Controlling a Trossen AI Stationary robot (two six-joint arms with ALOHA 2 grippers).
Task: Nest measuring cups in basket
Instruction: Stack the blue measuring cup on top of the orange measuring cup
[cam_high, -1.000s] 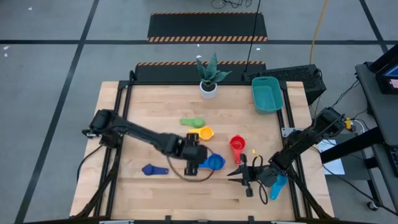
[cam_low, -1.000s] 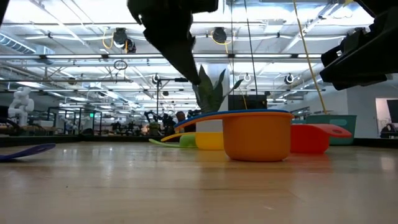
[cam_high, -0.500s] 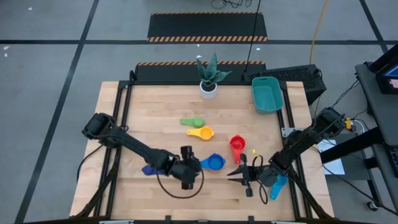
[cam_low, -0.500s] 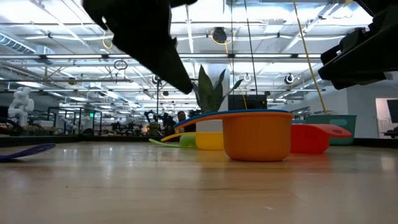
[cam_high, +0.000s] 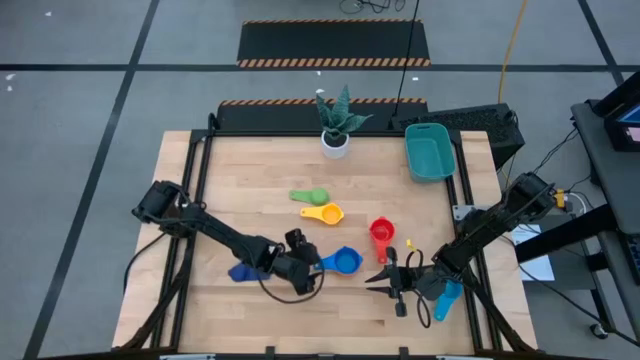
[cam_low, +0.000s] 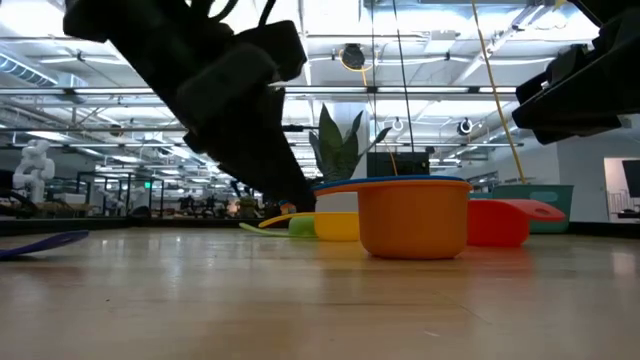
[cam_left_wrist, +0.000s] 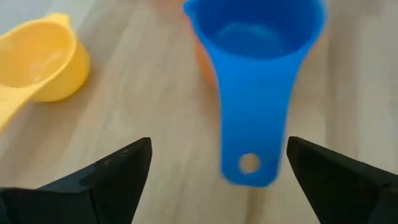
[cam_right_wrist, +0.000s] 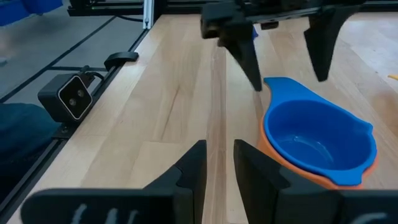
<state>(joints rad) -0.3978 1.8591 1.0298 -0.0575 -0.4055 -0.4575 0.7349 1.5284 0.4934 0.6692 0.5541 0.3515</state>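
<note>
The blue cup (cam_high: 346, 262) sits nested in the orange cup (cam_low: 415, 220), its handle (cam_left_wrist: 249, 143) pointing at my left gripper (cam_left_wrist: 217, 171). That gripper is open and low over the table, one finger on each side of the handle end, touching nothing. Yellow cup (cam_high: 326, 213), green cup (cam_high: 308, 196) and red cup (cam_high: 380, 233) lie farther in, and the dark blue cup (cam_high: 240, 272) lies left of the left gripper. A light blue cup (cam_high: 447, 298) lies half under the right arm. My right gripper (cam_high: 372, 282) waits, slightly open, right of the blue cup. The teal basket (cam_high: 430, 152) stands at the far right corner.
A white pot with a plant (cam_high: 335, 140) stands at the far edge's middle. Bare wood lies between the cups and the basket (cam_low: 545, 195). In the right wrist view a small camera (cam_right_wrist: 71, 96) sits at the table's edge.
My left gripper has moved toward the table's near edge and come down close to the wood, ending behind the blue cup's handle. The cups have not moved.
</note>
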